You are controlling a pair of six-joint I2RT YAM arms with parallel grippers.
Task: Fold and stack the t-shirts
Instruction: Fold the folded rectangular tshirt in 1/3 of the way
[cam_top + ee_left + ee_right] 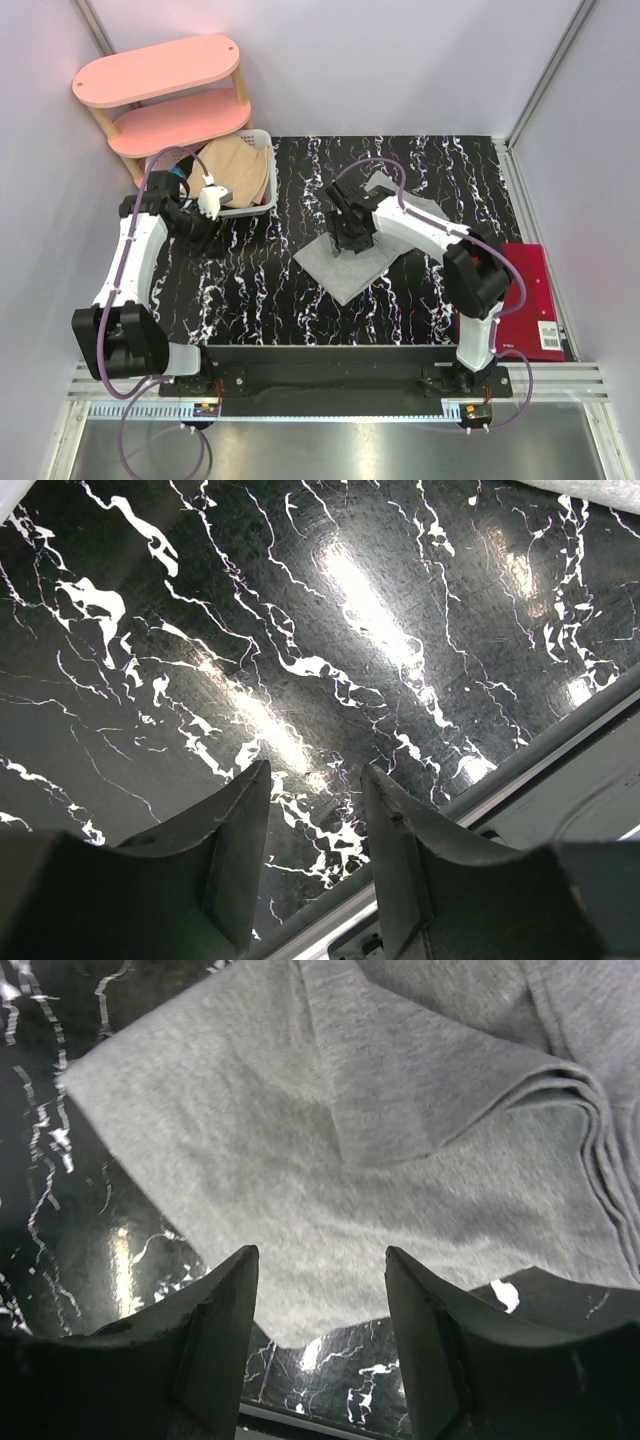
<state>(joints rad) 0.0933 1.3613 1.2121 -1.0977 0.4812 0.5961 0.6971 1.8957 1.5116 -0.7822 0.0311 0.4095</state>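
Black marble table (pixel 420 170): grey t-shirt (pixel 342 275) lies folded mid-table, tan t-shirt (pixel 238 165) sits in the white basket (pixel 252 211) back left. Right gripper (pixel 320 1260) hovers over the grey t-shirt, fingers apart and empty. Left gripper (pixel 315 770) is spread too, over bare tabletop.

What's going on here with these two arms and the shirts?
The right arm holds open jaws over a folded grey shirt, gripping nothing. The left arm is beside the basket, where a tan shirt lies, its jaws open over bare table. Nothing is stacked yet.
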